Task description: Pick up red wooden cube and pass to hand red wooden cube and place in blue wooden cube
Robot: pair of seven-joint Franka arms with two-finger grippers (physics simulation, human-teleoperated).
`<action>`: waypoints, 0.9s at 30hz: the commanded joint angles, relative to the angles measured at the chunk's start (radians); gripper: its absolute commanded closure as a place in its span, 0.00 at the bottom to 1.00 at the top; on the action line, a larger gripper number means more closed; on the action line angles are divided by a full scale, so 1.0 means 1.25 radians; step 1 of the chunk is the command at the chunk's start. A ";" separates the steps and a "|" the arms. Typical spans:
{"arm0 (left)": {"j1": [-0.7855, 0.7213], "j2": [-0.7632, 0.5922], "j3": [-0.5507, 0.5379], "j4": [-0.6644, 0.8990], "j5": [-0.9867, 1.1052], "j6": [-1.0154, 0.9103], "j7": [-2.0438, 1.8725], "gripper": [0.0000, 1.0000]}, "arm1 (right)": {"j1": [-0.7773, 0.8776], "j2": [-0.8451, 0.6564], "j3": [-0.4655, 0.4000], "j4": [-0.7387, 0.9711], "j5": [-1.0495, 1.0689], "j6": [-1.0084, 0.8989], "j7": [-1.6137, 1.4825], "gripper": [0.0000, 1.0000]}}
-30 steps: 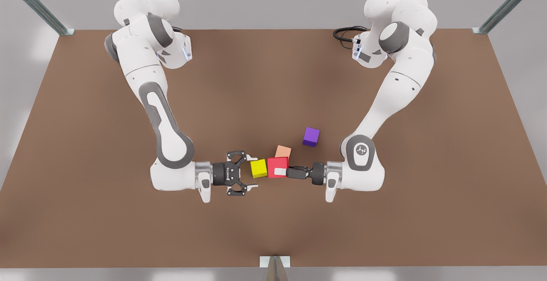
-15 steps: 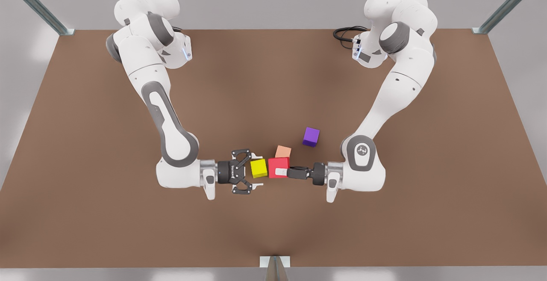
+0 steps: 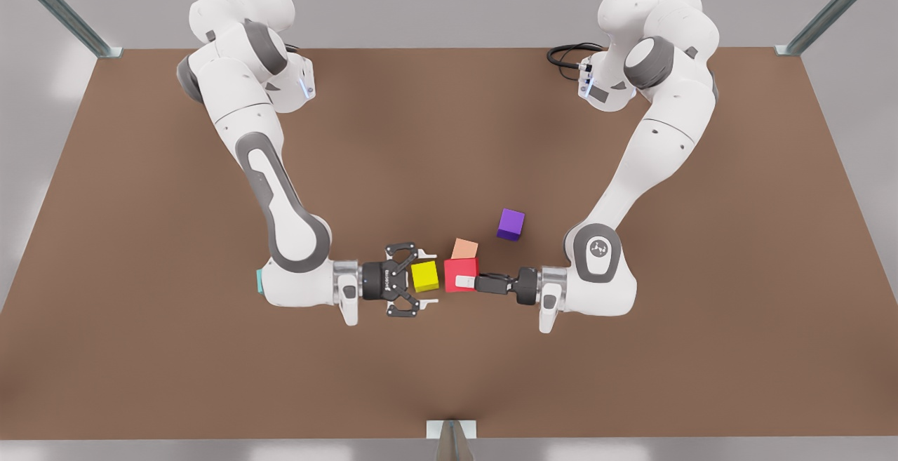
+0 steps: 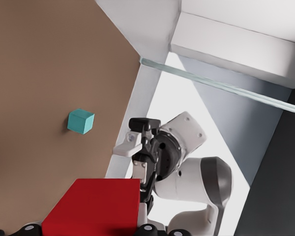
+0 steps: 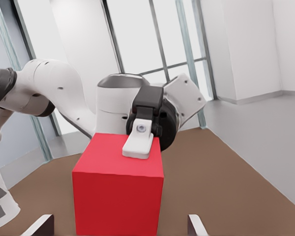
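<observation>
Front view, L to R: blue wooden cube (image 4: 80,121) sits on the desk (image 3: 140,236) by the right arm's wrist. Right tool (image 3: 423,280) is spread wide w/ nothing in it; yellow cube (image 3: 424,276) shows btwn its fingers. Red wooden cube (image 3: 456,268) is just past it, up off the desk, pinched by left tool (image 3: 461,280). Orange cube (image 3: 464,248) & purple cube (image 3: 511,224) sit behind.

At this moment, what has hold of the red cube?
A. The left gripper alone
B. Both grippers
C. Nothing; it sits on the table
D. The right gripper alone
A: the left gripper is clamped on the red wooden cube, while the right gripper faces it with fingers spread and not touching it.
</observation>
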 commanded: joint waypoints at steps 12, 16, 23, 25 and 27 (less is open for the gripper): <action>0.000 -0.001 -0.001 0.002 0.001 -0.002 0.005 0.25 | 0.027 0.001 0.014 0.009 0.003 0.057 -0.007 0.00; 0.000 -0.001 -0.001 0.000 0.001 -0.003 0.005 0.25 | 0.039 0.015 0.024 0.026 0.004 0.084 -0.007 0.00; 0.001 -0.002 -0.001 0.002 0.001 0.001 0.004 0.25 | 0.063 0.032 0.026 0.054 0.004 0.113 -0.008 0.25; 0.000 -0.002 -0.001 0.002 0.001 0.001 0.004 0.25 | 0.063 0.032 0.025 0.059 0.002 0.113 -0.010 0.59; -0.001 -0.002 -0.001 0.002 0.001 0.002 0.004 0.25 | 0.063 0.031 0.025 0.059 0.002 0.113 -0.009 0.60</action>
